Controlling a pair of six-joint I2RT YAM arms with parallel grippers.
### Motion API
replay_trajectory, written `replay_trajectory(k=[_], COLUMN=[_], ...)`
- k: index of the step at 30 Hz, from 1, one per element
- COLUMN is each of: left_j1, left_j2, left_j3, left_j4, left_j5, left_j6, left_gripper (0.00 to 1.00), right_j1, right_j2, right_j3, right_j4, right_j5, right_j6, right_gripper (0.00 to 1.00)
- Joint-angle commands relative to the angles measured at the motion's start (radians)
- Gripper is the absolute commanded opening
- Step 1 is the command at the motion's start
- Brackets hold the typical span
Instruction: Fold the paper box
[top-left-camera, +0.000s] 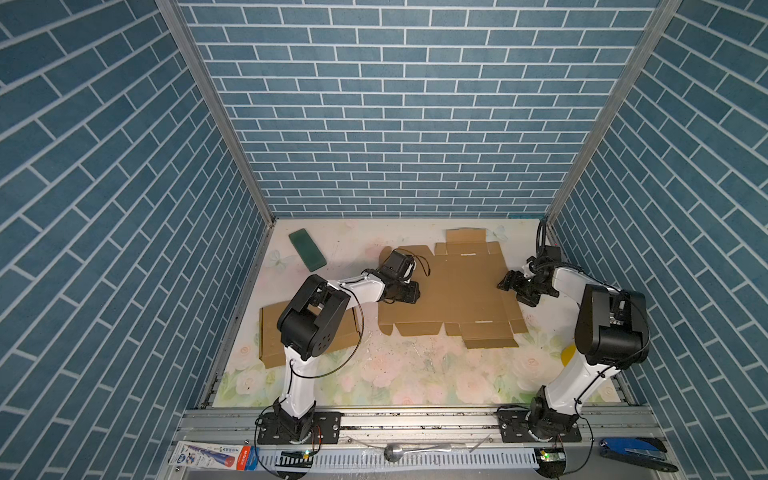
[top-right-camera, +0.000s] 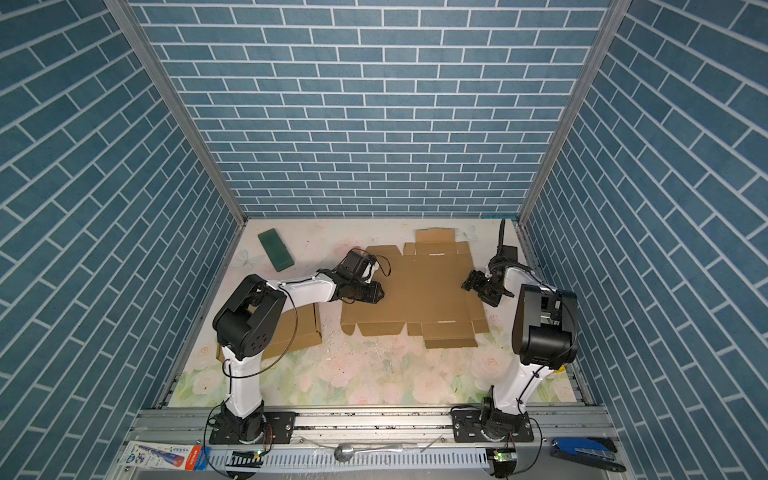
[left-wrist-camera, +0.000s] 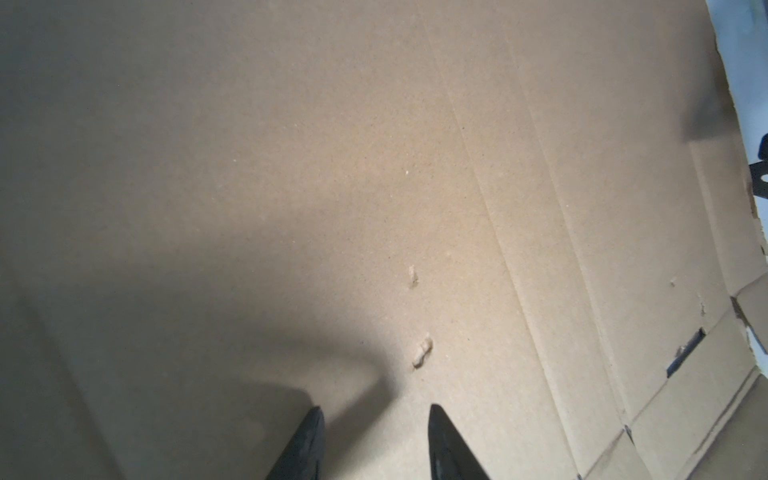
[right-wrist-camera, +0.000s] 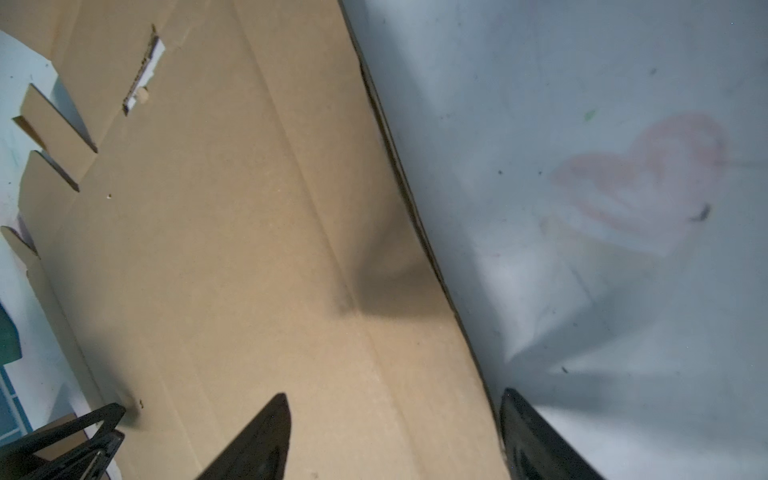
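We see the paper box (top-left-camera: 453, 286) flat on the table (top-left-camera: 415, 374). Left fingers (left-wrist-camera: 307, 440) part-spread, empty, over its left panel, likely pinning. Right fingers (right-wrist-camera: 262, 436) spread astride its right edge, ready to lift.

Dark green slab (top-left-camera: 307, 248) on floral tabletop (top-left-camera: 395, 374), metal spoon (top-left-camera: 392, 452), blue-handled tool (top-left-camera: 631, 451), printed packet (top-left-camera: 212, 456) at front edge.

Your left arm (top-left-camera: 360, 287) and right arm (top-left-camera: 568, 374): white links, black joints, loose black cables, pointed black left gripper (left-wrist-camera: 376, 409), right gripper (right-wrist-camera: 395, 394), screwed base plates (top-left-camera: 332, 428) at 6 o'clock.
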Motion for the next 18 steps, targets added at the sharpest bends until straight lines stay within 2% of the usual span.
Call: replay_trajectory(k=[1,6,10,14,18], left_j1=[0.004,0.004,0.004,0.004,0.004], left_j2=[0.011,0.01,0.013,0.013,0.012], left_j3=[-0.049,-0.069,-0.072,-0.08,-0.093], left_j4=[-0.016,-0.008,-0.001,-0.001,0.002], left_j5=[-0.007,-0.008,0.002,-0.001,-0.001], left_j6=[-0.015,-0.016,-0.02,-0.019,-0.019], left_gripper=[0.42,0.4,0.39,0.38,0.37], right_j1=[0.01,0.029,0.067,0.103,0.127], right_j2=[-0.07,-0.104,-0.051,0.019,0.081], right_j3=[-0.01,0.006,0.069,0.137,0.198], right_j4=[-0.033,-0.09,-0.149,-0.166,-0.197], right_j5=[-0.132,-0.084,0.059,0.12,0.205], right_j6=[0.004,-0.019,-0.073,-0.096,-0.124], right_gripper=[0.73,0.64,0.55,0.42,0.37])
